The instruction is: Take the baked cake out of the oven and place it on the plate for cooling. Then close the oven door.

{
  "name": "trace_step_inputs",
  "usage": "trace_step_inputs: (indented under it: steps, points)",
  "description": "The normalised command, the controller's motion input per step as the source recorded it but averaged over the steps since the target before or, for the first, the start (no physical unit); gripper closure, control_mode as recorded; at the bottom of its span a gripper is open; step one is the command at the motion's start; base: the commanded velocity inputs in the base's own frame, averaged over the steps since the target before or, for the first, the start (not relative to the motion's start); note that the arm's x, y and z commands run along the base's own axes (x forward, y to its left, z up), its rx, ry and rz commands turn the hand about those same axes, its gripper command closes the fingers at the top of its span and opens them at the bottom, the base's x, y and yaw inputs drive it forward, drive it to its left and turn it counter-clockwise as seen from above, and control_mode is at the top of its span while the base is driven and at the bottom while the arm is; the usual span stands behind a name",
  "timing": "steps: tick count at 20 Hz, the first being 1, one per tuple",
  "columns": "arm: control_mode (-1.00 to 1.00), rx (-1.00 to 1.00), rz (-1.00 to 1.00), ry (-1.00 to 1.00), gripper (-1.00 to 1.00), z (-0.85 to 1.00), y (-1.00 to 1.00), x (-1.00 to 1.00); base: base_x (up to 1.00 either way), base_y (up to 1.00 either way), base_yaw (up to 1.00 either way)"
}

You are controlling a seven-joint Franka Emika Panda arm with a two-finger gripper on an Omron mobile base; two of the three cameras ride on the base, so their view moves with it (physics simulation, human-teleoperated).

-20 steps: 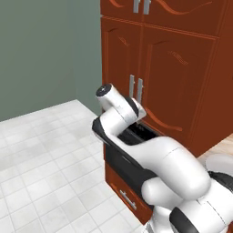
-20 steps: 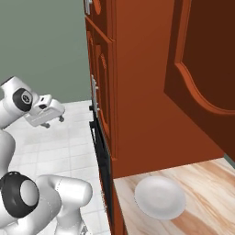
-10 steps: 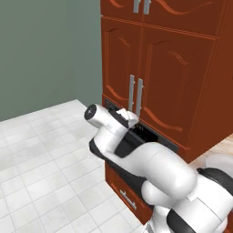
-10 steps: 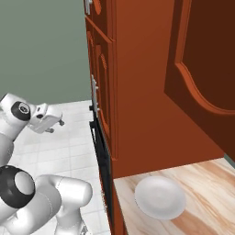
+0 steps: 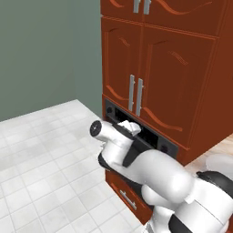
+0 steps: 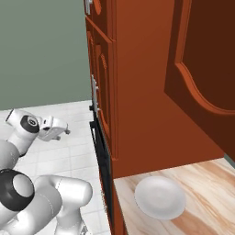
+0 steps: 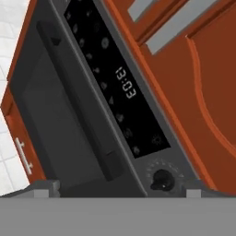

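Oven (image 7: 83, 115) front sat closed in the hand view, set into red-brown wood cabinets (image 5: 154, 82); the baked cake could not be seen, so its place could not be told. The oven door (image 7: 55, 124) was a flat dark panel with a darker window, and its black bar handle (image 7: 78, 101) ran along the door's edge just beside the control strip (image 7: 115, 87). That strip carried a lit clock reading and a row of small symbols, with a round knob (image 7: 161, 179) at its near end. A red-brown drawer front with a silver handle (image 7: 23, 154) lay along the door's far edge.

The gripper (image 6: 62, 131) hung in front of the oven, facing it and apart from the door; its jaws stood wide and held nothing. Open tiled floor (image 5: 41, 154) spread to the left of the arm, giving free room on that side.

In the right base view the oven's black edge (image 6: 102, 156) stood out slightly from the cabinet face, low beside the arm. To the right of the oven, a light wooden bench (image 6: 202, 193) carried the plate (image 6: 159, 197), round, white and bare, near the bench's front edge. Above the bench a wall cabinet hung with its door (image 6: 202, 69) closed, overhanging it. Tall cabinet doors with paired silver handles (image 5: 135, 93) rose directly above the oven.
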Motion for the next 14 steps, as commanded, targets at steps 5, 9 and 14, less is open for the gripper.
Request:
trace_step_inputs:
  steps: [5, 9, 14]
  points:
    - [-1.00, 0.01, 0.04, 0.03, -1.00, -0.28, -0.21, 0.31, 0.00, 0.00, 0.00]
    - [-1.00, 0.00, 0.08, 0.01, -1.00, -0.33, -0.17, 0.25, 0.00, 0.00, 0.00]
    - [-1.00, 0.00, 0.12, 0.06, -1.00, -0.42, -0.17, 0.27, 0.00, 0.00, 0.00]
